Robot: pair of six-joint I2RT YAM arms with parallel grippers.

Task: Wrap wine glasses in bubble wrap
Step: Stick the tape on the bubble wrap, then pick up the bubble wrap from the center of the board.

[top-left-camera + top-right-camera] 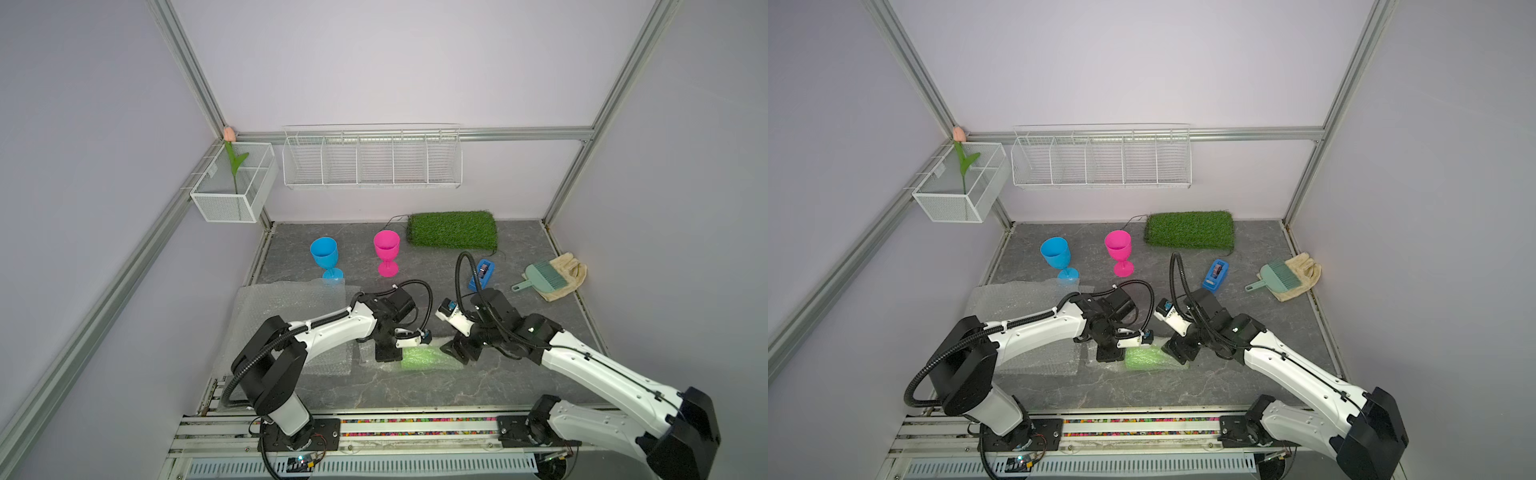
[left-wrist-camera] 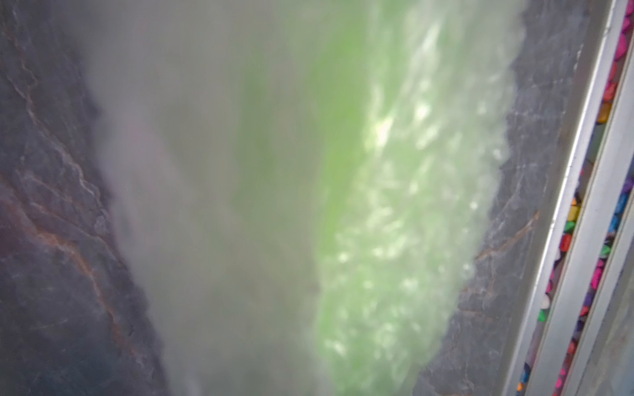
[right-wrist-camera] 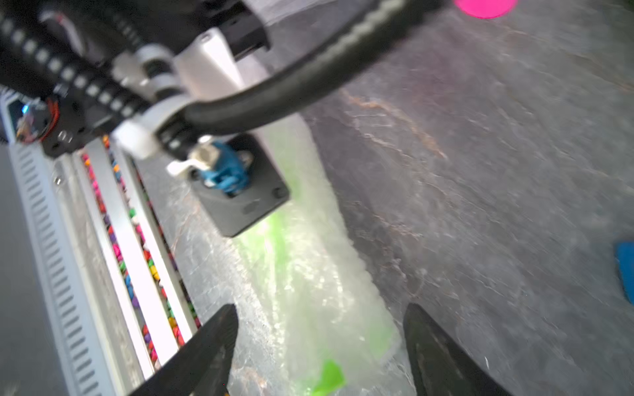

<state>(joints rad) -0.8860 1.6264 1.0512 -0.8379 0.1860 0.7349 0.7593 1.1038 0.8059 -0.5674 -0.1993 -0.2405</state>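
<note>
Only right wrist, right gripper astride green goblet

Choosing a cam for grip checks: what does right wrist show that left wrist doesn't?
Right wrist only: the right gripper, jaws open either side of the green goblet; the left arm; the pink goblet. Left wrist only: nothing new, a blurred close-up with no fingers visible. Both: the green goblet inside bubble wrap, lying on the grey tabletop, and the bead-filled rail.
</note>
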